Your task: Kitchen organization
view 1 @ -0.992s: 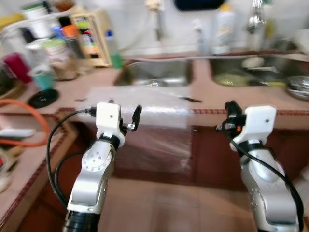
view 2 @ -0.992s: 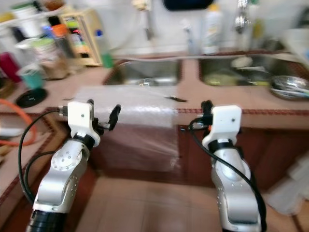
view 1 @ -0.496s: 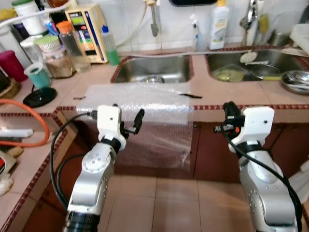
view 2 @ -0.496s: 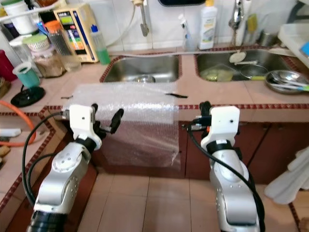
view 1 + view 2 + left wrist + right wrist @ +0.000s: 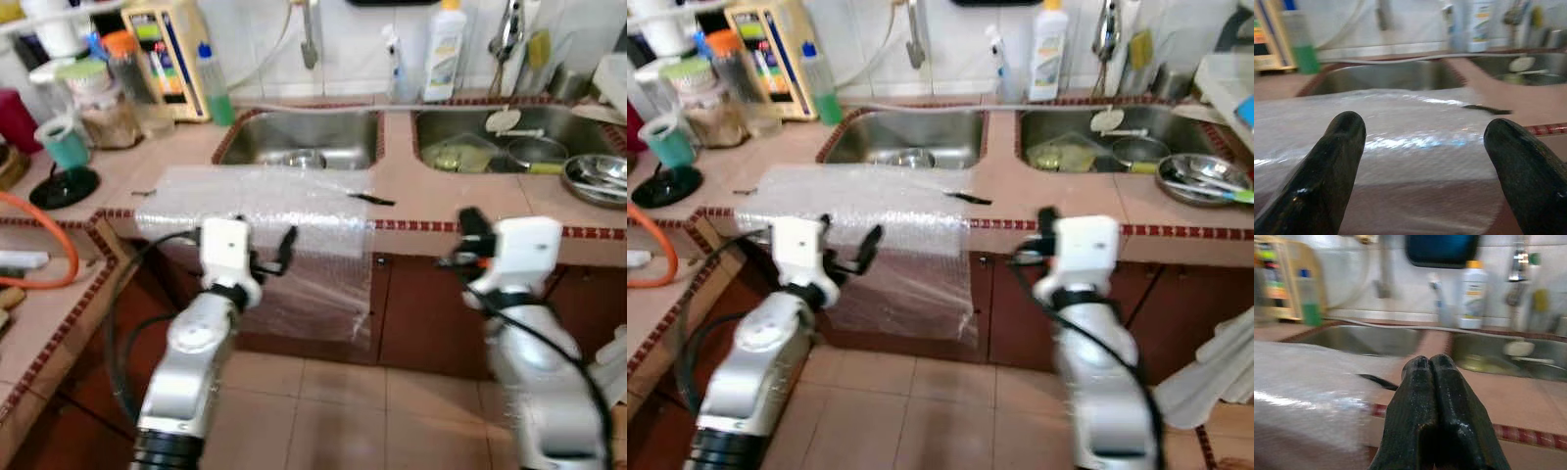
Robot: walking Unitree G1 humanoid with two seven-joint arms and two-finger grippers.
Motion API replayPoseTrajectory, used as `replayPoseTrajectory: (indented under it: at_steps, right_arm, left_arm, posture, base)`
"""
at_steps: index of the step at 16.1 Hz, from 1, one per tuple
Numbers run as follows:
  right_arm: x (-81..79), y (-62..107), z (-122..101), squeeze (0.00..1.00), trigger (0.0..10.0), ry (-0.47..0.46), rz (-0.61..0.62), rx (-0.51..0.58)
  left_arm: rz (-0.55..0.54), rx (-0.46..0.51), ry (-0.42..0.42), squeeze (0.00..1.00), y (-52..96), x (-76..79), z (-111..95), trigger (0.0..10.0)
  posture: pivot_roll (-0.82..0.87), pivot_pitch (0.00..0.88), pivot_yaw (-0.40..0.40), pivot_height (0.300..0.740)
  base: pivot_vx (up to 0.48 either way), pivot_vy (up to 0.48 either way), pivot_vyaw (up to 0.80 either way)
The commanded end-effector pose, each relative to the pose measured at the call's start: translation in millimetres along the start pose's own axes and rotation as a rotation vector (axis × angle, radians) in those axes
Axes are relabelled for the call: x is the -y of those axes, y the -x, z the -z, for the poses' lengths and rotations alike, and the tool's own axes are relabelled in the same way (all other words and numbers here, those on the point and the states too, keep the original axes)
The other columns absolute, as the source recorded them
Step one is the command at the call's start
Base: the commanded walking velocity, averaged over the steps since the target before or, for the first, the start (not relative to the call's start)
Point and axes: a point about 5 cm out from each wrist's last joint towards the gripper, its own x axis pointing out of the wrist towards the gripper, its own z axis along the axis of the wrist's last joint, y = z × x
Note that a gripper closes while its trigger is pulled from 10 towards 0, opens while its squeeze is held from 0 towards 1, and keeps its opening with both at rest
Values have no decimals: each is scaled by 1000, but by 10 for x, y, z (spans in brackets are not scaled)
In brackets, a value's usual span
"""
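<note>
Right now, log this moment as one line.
left gripper open, facing bubble wrap | right gripper shut, empty | counter ahead

a home kitchen: tiled counter (image 5: 431,201), double steel sink (image 5: 304,137) (dishes inside), soap bottle (image 5: 443,49).

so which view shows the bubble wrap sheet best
The left eye view: the whole bubble wrap sheet shows, lying on the counter and hanging over its front edge. The right eye view shows much the same. The wrist views catch just blurred parts of it.
</note>
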Motion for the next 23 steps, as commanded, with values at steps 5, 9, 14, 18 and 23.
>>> replayPoseTrajectory:
  at_steps: [5,9,14,18,23]
  right_arm:
    - [43,0,-12,0,10000,20,-1,1]
    - [48,18,39,0,10000,21,-4,-19]
    - [48,30,120,0,10000,15,-8,-59]
    - [62,64,204,0,10000,22,-10,-89]
    - [125,121,435,0,10000,19,16,-165]
  left_arm:
    - [11,-6,2,0,5,12,23,10000]
    - [-8,-34,15,0,14,4,84,10000]
    - [4,-79,19,0,26,9,206,10000]
    - [-7,-141,38,0,67,-28,395,10000]
    - [-3,-215,52,0,56,-58,618,10000]
  posture:
    - [-14,0,123,740]
    - [-13,0,123,740]
    - [-13,0,122,740]
    - [-17,0,117,740]
    - [-17,0,115,740]
  base:
    - [0,-463,0]
    - [0,-192,0]
    - [0,0,-446]
    - [0,0,-783]
    - [0,0,-781]
